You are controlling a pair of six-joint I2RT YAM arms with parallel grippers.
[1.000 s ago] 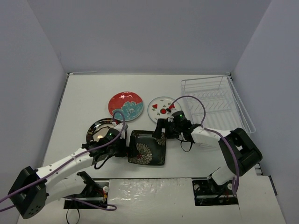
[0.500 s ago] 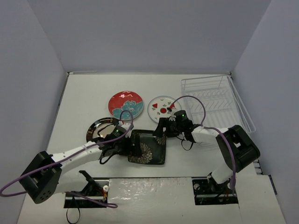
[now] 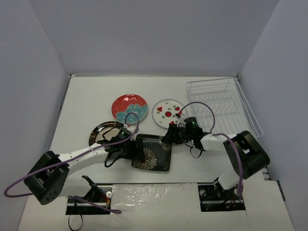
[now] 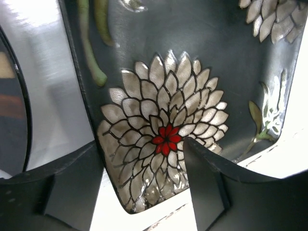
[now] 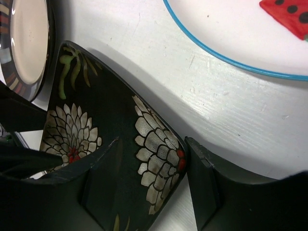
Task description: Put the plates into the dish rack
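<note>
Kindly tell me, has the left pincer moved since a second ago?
Yes: the left pincer moved rightward, away from the black-rimmed plate, to the square plate's left edge.

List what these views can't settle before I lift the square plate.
- Left hand, right hand: top view hides fingertips under the wrists; wrist views don't show whether they touch the square plate.
- Top view: left arm covers part of the black-rimmed plate.
- Right wrist: watermelon plate cut off by frame edges.

No text, label, brand or number is readable anywhere
</note>
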